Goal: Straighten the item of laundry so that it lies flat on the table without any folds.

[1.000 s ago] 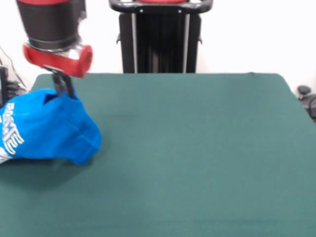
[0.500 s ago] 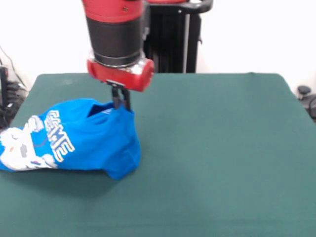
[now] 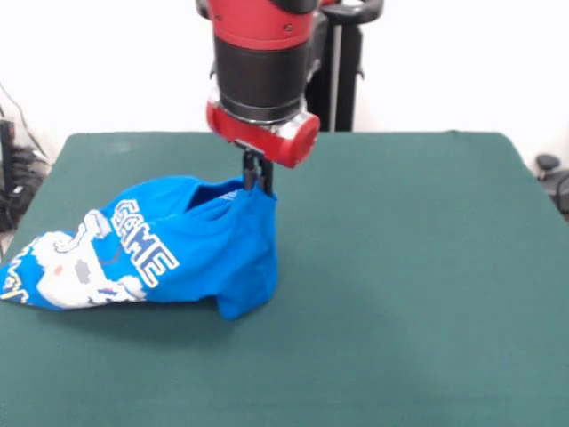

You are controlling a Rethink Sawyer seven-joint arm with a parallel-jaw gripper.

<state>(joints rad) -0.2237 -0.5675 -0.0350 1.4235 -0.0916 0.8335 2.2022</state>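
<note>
Green table [image 3: 409, 267]: gripper [image 3: 258, 182] pinching edge of bunched blue T-shirt [image 3: 178, 258]

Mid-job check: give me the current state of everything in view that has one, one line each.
Gripper: shut on the shirt, pinching its top edge.
Shirt: lifted at the pinched edge, bunched and folded, not flat; lower part rests on the table, print facing the camera.
Table: green top, holding the shirt near its left side.

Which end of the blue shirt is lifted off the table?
The end of the small bright blue T-shirt pinched in the pincer, toward the table's middle; the printed end trails on the dark green felt table.
</note>
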